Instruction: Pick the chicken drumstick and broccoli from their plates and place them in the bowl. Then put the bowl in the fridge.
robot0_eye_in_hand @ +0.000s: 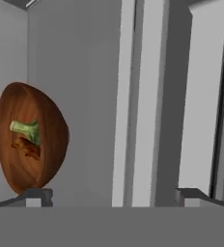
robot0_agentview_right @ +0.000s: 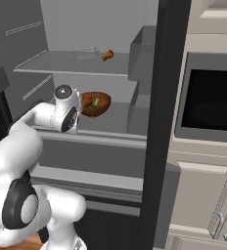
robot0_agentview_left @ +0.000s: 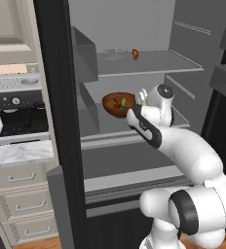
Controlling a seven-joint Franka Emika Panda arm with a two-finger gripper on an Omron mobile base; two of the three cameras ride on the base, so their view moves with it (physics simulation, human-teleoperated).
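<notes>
Reached into the open fridge [robot0_agentview_left: 134, 29]. Gripper [robot0_eye_in_hand: 113, 197] spread wide, holding nothing, 2 fingertips [robot0_eye_in_hand: 36, 197] apart. Bowl [robot0_agentview_left: 119, 104] set on the middle shelf [robot0_agentview_left: 180, 119], just beside 1 fingertip, with broccoli [robot0_eye_in_hand: 27, 131] and drumstick [robot0_eye_in_hand: 26, 147] inside.

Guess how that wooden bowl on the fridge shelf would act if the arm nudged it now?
The bowl looks rigid, so it would probably slide rather than flex. Its rounded underside suggests that it might rock or tip under a high push. The broccoli and drumstick lie loose inside and could shift.
</notes>
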